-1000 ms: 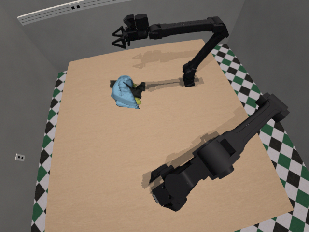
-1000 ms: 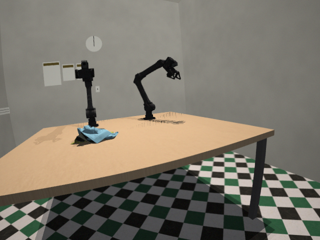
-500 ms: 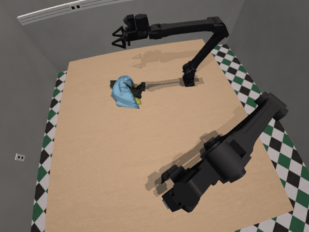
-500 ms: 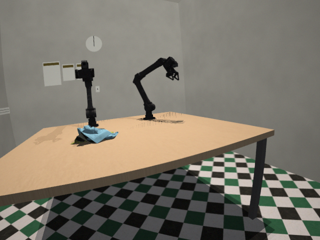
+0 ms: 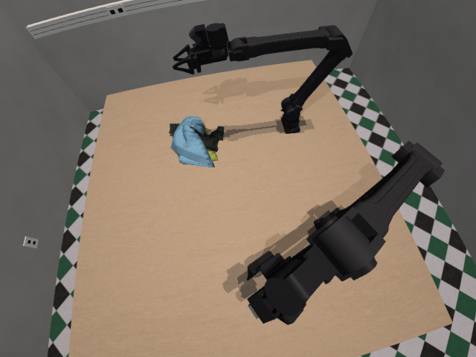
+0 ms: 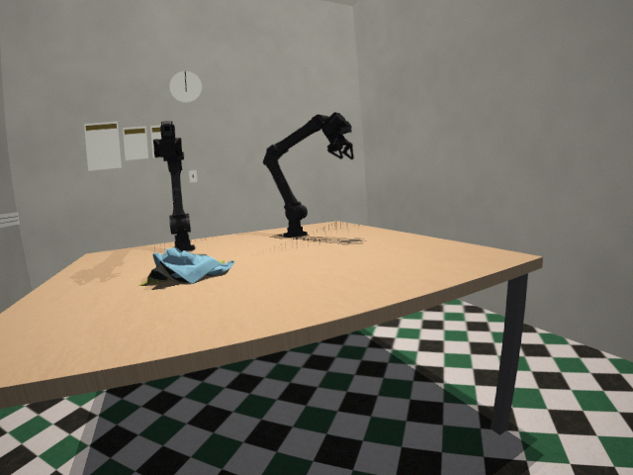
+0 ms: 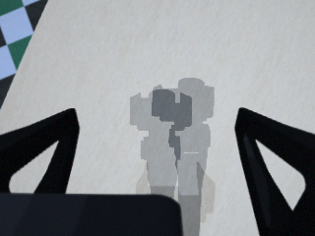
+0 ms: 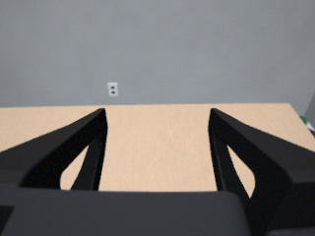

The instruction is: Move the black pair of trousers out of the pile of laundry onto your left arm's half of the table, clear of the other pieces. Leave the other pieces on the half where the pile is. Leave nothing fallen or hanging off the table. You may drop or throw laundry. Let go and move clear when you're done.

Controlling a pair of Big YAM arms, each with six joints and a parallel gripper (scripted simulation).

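We see the black fabric trousers (image 5: pixel 211 142) (image 6: pixel 160 273) partly under a light-blue cloth (image 5: pixel 189 143) (image 6: pixel 190 264), nearer our right pincer (image 5: pixel 175 63) (image 8: pixel 157 117), well apart from our left pincer (image 5: pixel 251 288) (image 6: pixel 345 156) (image 7: pixel 157 112). The left stands wide and the right partly open, both holding nothing.

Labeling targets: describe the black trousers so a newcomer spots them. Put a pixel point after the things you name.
On the wooden table (image 5: pixel 172 230) (image 6: pixel 357 286) sits one laundry pile. Under its light-blue cloth (image 5: pixel 188 142) (image 6: pixel 186 264), the black trousers (image 5: pixel 210 142) poke out, darker than the yellow-green piece (image 5: pixel 213 155).
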